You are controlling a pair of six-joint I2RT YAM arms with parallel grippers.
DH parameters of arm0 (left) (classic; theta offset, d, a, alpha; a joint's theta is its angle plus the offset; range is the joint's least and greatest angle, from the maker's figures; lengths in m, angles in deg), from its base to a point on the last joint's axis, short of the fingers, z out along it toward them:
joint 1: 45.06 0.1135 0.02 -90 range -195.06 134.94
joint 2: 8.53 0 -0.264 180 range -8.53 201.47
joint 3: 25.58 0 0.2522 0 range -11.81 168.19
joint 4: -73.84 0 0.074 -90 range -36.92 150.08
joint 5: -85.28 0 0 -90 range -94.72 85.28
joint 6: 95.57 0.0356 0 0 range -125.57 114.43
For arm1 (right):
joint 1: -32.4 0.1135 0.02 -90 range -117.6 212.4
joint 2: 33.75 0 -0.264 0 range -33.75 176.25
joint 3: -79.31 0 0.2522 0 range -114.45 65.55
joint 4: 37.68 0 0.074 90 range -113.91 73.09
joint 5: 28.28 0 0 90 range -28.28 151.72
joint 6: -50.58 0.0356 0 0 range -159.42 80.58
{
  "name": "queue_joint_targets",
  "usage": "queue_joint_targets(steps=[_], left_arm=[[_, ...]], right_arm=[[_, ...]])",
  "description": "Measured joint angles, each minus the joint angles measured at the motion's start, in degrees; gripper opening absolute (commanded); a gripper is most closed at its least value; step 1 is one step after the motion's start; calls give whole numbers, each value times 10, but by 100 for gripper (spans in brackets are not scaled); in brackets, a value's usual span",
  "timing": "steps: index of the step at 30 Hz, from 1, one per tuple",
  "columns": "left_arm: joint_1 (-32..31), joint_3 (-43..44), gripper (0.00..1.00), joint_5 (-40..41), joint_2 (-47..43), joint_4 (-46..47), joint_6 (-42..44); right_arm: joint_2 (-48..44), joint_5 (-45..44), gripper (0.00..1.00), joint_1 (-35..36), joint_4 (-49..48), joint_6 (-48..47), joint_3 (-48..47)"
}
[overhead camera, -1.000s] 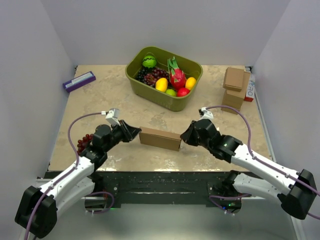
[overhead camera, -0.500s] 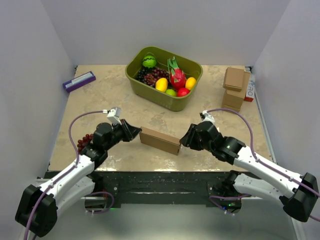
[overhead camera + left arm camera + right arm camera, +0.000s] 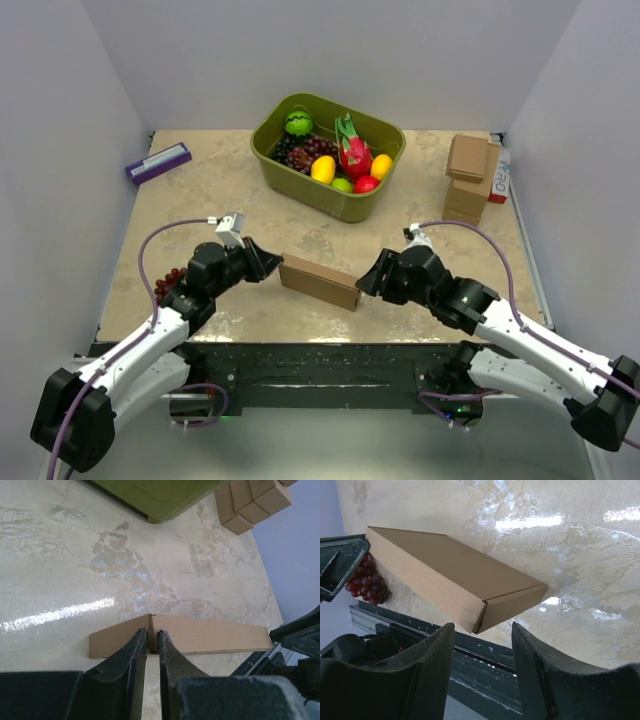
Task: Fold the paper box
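Note:
The paper box (image 3: 320,282) is a thin closed brown cardboard box near the table's front edge. My left gripper (image 3: 272,266) is shut on its left end; in the left wrist view the fingertips (image 3: 152,632) pinch the cardboard edge of the paper box (image 3: 210,635). My right gripper (image 3: 366,280) stands open just off the box's right end. In the right wrist view the box's (image 3: 445,575) near corner sits ahead of the spread fingers of the right gripper (image 3: 482,625), apart from both.
A green bin (image 3: 300,178) of fruit stands at the back middle. A stack of small cardboard boxes (image 3: 468,178) is at the back right, a purple box (image 3: 158,162) at the back left. Red grapes (image 3: 168,283) lie by the left arm. The dark table edge (image 3: 470,655) lies just below the box.
My right gripper has opened, let go of the box's right end and drawn back slightly. The left gripper keeps its grip and the box has barely shifted.

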Motion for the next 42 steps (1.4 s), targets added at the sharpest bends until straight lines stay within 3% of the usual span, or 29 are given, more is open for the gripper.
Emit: queue_joint_targets(steps=[10, 22, 42], left_arm=[[0, 6, 7, 2, -2, -14, 10], [0, 6, 7, 2, -3, -15, 15], [0, 6, 7, 2, -3, -15, 15]], right_arm=[[3, 27, 59, 0, -34, 4, 13], [-20, 30, 50, 12, -52, 31, 46], [-35, 5, 44, 12, -47, 38, 49]])
